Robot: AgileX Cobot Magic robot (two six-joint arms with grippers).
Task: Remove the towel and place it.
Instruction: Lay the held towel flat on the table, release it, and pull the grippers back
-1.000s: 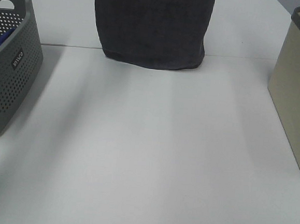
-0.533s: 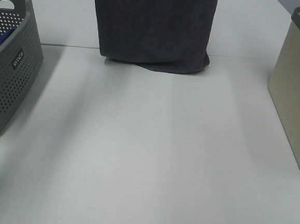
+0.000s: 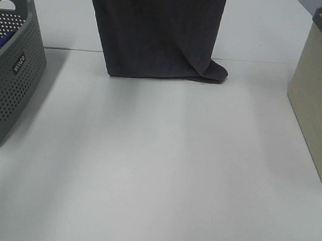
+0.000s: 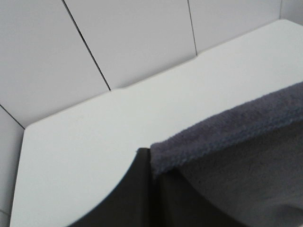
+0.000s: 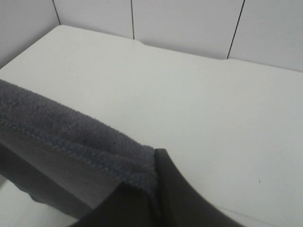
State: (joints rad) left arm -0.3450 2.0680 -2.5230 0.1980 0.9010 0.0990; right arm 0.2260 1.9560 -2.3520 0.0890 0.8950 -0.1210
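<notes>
**Towel [image 3: 157, 31] suspended at far centre of desk [image 3: 157, 170]**

Lower hem touches the surface, right corner folded outward. The left claw [image 4: 151, 165] and the right claw [image 5: 155, 166] each pinch the upper edge, one at each corner.

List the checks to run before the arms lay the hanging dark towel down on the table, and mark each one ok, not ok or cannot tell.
1. Left gripper holds the towel by its top edge: ok, the cloth is pinched at its finger.
2. Right gripper holds the other end: ok, the hem is pinched the same way.
3. Bottom edge straight: not ok, the right bottom corner is folded outward on the table.
4. Landing space in front of the towel: ok, bare tabletop between the grey basket and the beige basket.
5. Top edge level: cannot tell, it lies above the exterior view.
</notes>
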